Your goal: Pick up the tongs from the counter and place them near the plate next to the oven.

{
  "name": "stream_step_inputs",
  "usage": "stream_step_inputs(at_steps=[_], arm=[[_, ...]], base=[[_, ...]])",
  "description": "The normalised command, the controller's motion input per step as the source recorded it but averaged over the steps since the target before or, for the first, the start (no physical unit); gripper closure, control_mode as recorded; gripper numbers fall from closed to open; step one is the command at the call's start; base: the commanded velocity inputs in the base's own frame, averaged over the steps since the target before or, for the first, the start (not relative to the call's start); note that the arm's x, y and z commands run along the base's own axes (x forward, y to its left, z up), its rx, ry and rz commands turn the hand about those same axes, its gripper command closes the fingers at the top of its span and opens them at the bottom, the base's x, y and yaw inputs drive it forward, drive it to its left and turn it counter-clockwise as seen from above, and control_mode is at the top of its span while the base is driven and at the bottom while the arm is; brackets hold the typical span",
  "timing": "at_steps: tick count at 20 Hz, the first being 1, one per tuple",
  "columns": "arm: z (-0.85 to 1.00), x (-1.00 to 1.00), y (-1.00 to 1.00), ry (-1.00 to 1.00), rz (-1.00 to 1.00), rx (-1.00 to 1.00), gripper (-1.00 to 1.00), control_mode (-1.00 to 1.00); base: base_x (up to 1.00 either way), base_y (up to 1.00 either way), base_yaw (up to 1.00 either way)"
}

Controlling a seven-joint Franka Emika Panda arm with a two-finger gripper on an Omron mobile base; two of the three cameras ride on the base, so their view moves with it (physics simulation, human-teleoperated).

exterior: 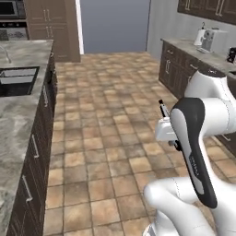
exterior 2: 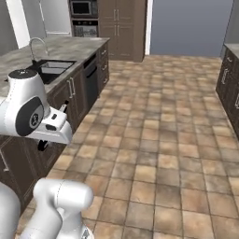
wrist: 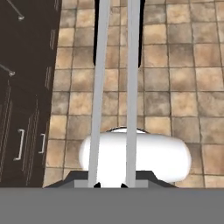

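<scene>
- Tongs [wrist: 98, 109] run up the middle of the hand view as two slim silver-grey arms side by side, rising from between the finger tips at the bottom; their black ends sit at the far end, over the floor tiles.
- Closed tight, the gripper [wrist: 110, 184] has the tongs clamped between its fingers, held in the air away from any surface.
- From the left base view, one black tip of the tongs [exterior: 162, 109] sticks up just past the white hand, right beside the arm's dark elbow cover.
- Below the tongs lies the brown tiled floor [wrist: 175, 78], with dark cabinet fronts [wrist: 22, 109] along the left of the hand view.
- To the left stands the counter [exterior: 14, 115], grey-beige marbled stone on a dark brown base, with its black sink [exterior: 16, 78] set in.
- In the right base view the same counter [exterior 2: 70, 46] carries an arched faucet [exterior 2: 37, 46] beside the sink.
- Far off, a built-in oven [exterior 2: 84, 28] and microwave [exterior 2: 83, 7] sit in the tall dark cabinet wall.
- On the right-hand counter stands a white coffee machine [exterior: 212, 39].
</scene>
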Motion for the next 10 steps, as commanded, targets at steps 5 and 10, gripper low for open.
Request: stream_step_inputs(at_steps=[5, 10], arm=[[0.00, 0.00, 0.00, 0.00, 0.00, 0.00, 1.00, 1.00], [0.00, 0.00, 0.00, 0.00, 0.00, 0.00, 1.00, 1.00]], base=[[1.00, -0.42, 0.37], [1.00, -0.61, 0.36]])
